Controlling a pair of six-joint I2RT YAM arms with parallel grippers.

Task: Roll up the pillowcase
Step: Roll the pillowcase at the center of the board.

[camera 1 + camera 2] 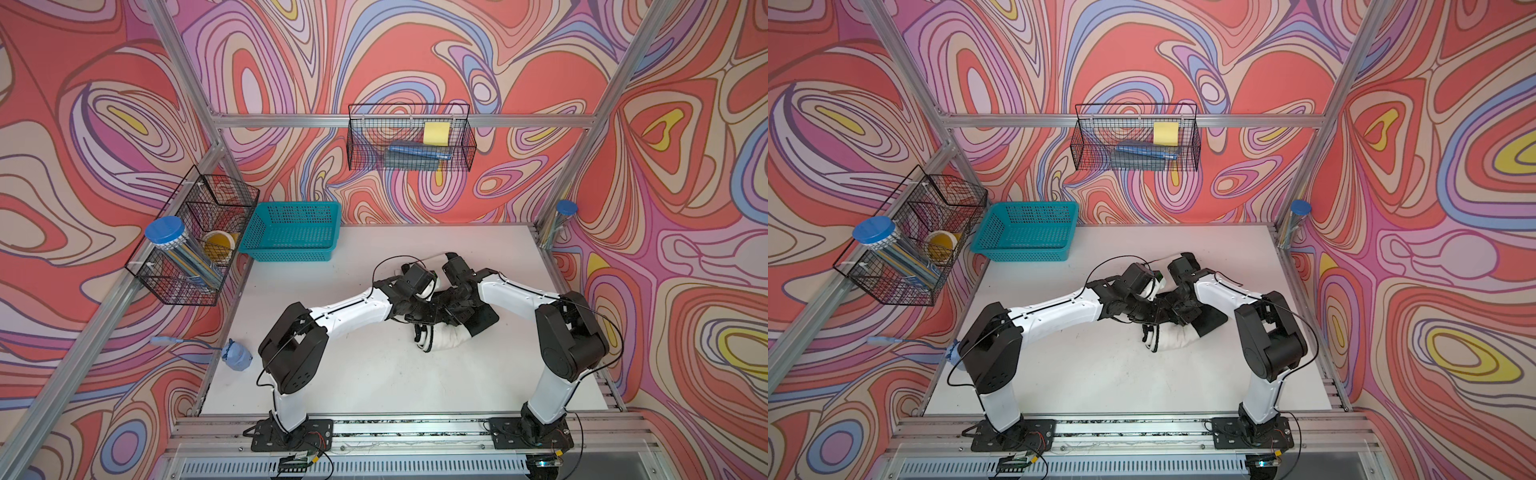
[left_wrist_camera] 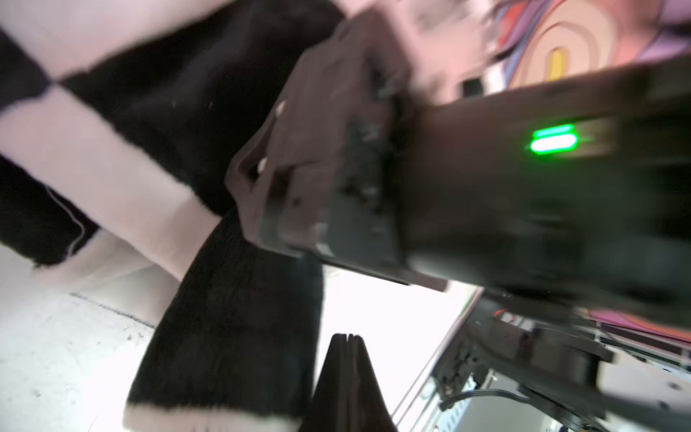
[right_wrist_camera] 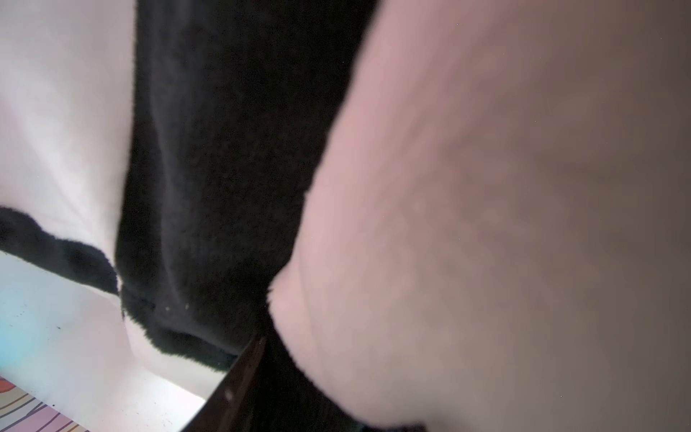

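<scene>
Pillowcase (image 1: 446, 337) lies bunched, long axis roughly across the table (image 1: 374, 374).

The pillowcase (image 1: 446, 337) is black-and-white checked, the basket (image 1: 291, 254) teal, the walls (image 1: 415, 50) swirled red, pink and lilac.

Two white-and-black arms stood at near edge of table (image 1: 353, 374), elbows raised, forearms angled inward. Wrists nearly met over table's middle, nearer right edge. Left arm (image 1: 353, 307) reached rightward, right arm (image 1: 515, 299) leftward. Left gripper (image 2: 348, 336) had fingers pressed together, nothing between tips. Right gripper (image 1: 457, 311) pointed down beside it; gap between its jaws was hidden.
</scene>
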